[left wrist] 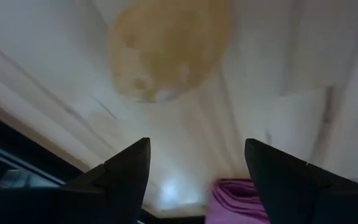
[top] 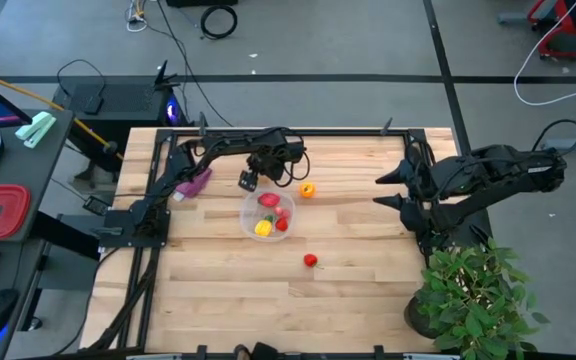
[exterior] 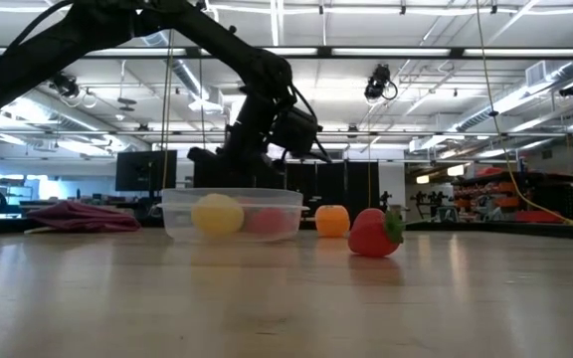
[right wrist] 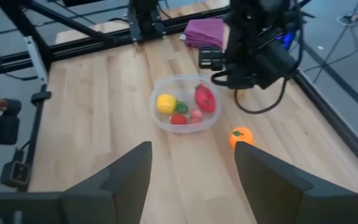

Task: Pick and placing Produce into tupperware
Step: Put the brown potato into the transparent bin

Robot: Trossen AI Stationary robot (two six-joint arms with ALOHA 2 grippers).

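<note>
The clear round tupperware (top: 270,215) stands on the table's middle and holds a yellow piece (top: 263,229), a red piece (top: 269,200) and other small pieces. An orange piece (top: 308,190) lies on the wood just right of it, and a red strawberry (top: 310,260) lies nearer the front. My left gripper (top: 258,172) hangs open and empty above the table, just beyond the tupperware's far rim; it also shows in the low view (exterior: 267,129) and in its own wrist view (left wrist: 197,146). My right gripper (top: 386,190) waits open and empty at the right (right wrist: 194,146).
A purple cloth (top: 196,182) lies at the table's far left, by the left arm's base. A potted plant (top: 473,295) stands at the front right corner. Bare wood shows across the table's near half.
</note>
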